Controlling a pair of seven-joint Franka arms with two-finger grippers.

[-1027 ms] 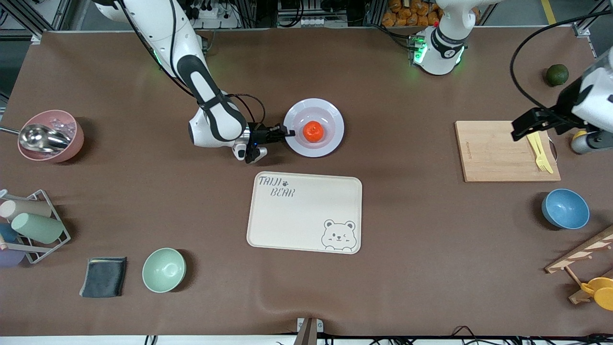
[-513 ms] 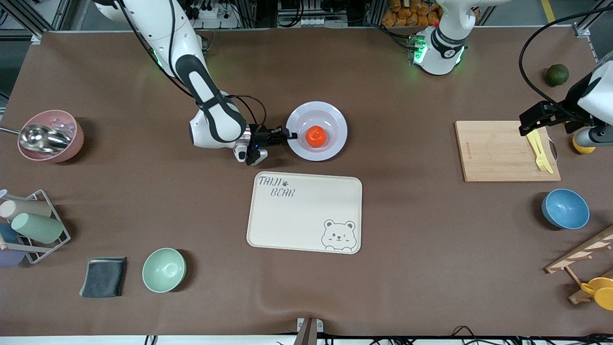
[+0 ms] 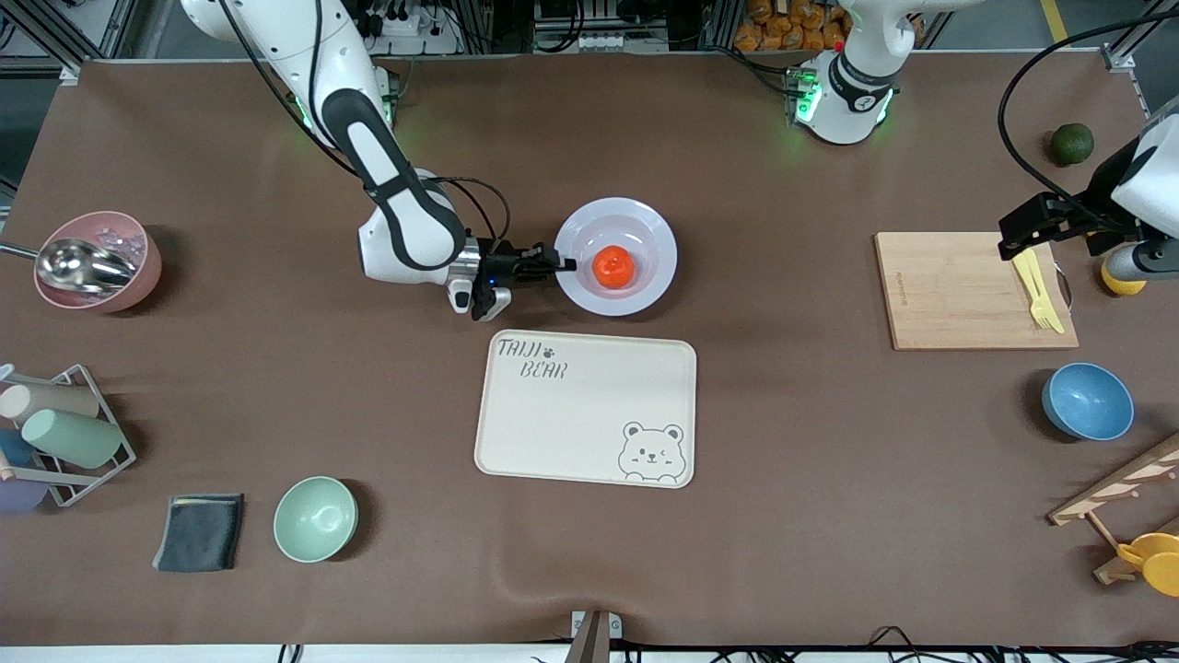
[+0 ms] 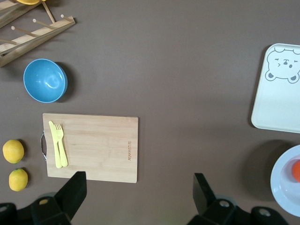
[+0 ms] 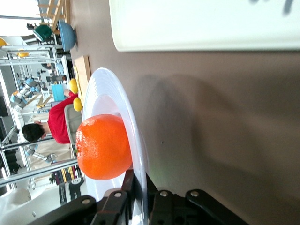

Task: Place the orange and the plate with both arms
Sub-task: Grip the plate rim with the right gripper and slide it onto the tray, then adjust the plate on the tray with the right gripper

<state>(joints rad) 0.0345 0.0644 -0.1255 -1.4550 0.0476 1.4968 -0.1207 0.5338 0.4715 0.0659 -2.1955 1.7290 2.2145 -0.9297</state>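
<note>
My right tool (image 3: 564, 264) pinches the plate (image 3: 645, 239) rim; the orange (image 3: 613, 266) sits just past it. Left tool (image 4: 138, 197) spread wide.

A robotics lab: aluminium framing (image 3: 55, 28) and cables (image 3: 589, 39) edge the table (image 3: 783, 516).

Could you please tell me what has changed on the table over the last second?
The right gripper, shut on the round pale lavender plate carrying the small orange mandarin, shifted it toward the cream bear tray and the left arm's end. The left gripper barely moved, open.
</note>
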